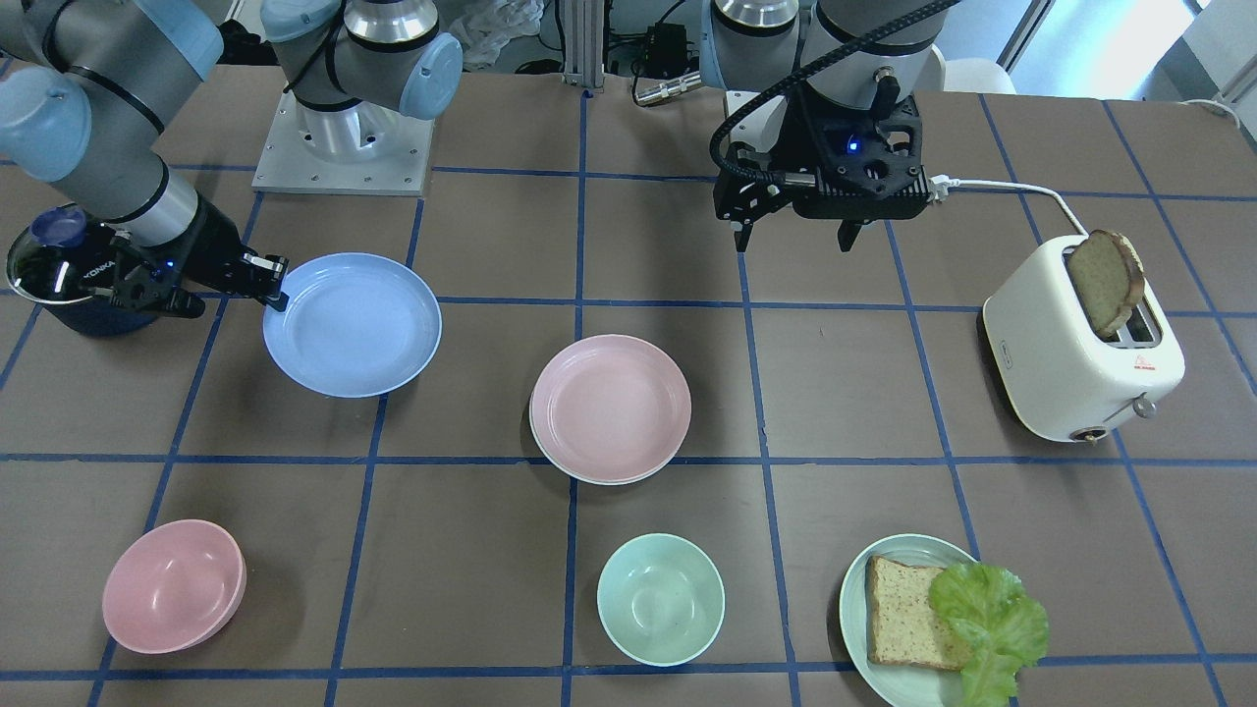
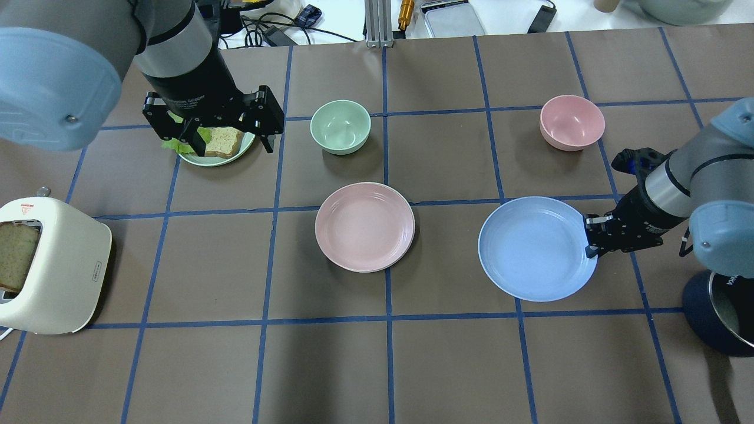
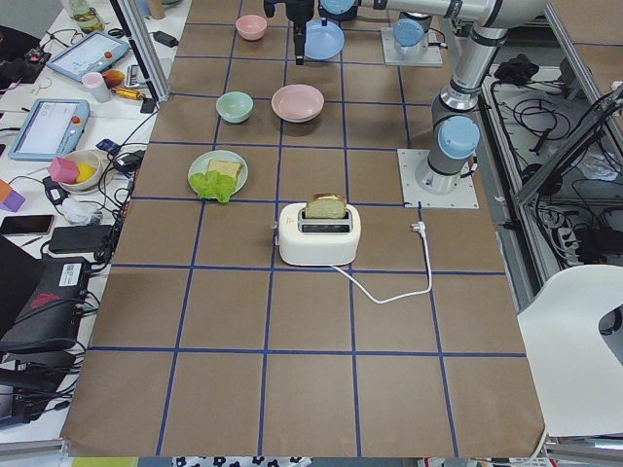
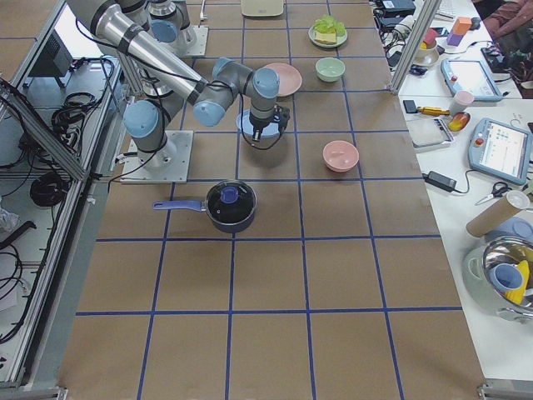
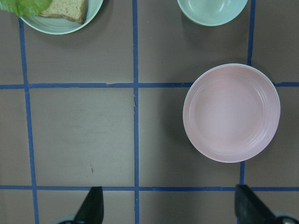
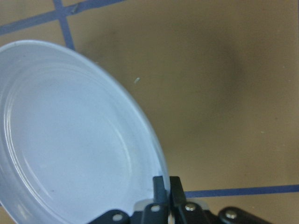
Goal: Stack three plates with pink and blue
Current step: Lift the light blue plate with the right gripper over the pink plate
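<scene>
Clamped in the right gripper, right under the wrist camera, is the near rim of the blue plate. The two fingers are closed on the edge, one above it and one below. The plate is seen to be tilted, and its shadow on the table falls clear of the rim, so the gripped side is judged to be lifted off the surface. Whether the far edge touches the table cannot be told.

In the overhead view the blue plate is found well apart from the pink plate, on that plate's right as the robot has it. The pink plate is already set on the cream plate, of which only a thin pale rim is shown beneath it. Two of the three plates are thus stacked.

The left gripper is held high above the table, to the left of the pink plate. Its fingers are spread wide and nothing is held between them.

One step is judged to be left. The blue plate is to be carried across to the pink plate, centred over it and released, with the tilt levelled out so that the stack beneath is not pushed aside.
</scene>
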You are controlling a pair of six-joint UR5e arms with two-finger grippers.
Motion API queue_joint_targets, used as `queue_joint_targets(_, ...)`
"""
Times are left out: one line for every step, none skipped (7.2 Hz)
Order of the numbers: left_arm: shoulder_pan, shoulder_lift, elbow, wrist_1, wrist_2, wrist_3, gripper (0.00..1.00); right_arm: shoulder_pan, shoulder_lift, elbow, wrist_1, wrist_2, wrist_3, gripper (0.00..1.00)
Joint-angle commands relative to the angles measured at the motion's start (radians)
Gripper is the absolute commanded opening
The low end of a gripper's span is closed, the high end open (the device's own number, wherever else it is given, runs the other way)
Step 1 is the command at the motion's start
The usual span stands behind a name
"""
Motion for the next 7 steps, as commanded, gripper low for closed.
queue_joint_targets(0.004,0.0,0.003,0.0,-0.002,0.0,1.0,0.143,0.031,-0.049,0.005,0.072,0.214,0.0)
queue_joint_targets(0.004,0.0,0.003,0.0,-0.002,0.0,1.0,0.249,0.086,-0.055,-0.111,0.072,0.354,0.0)
queue_joint_targets(0.004,0.0,0.003,0.0,-0.002,0.0,1.0,0.342,0.143,-0.099,-0.17,0.074,0.492,0.0)
queue_joint_targets(0.004,0.0,0.001,0.0,0.0,0.0,1.0,0.419,0.229,-0.191,-0.178,0.077,0.612,0.0)
queue_joint_targets(0.004,0.001,0.001,0.0,0.001,0.0,1.0,0.478,0.271,-0.269,-0.172,0.066,0.672,0.0)
queue_joint_targets(0.004,0.002,0.001,0.0,0.003,0.0,1.0,0.542,0.304,-0.3,-0.181,0.062,0.769,0.0)
queue_joint_targets(0.004,0.002,0.001,0.0,0.001,0.0,1.0,0.594,0.346,-0.308,-0.226,0.056,0.785,0.0)
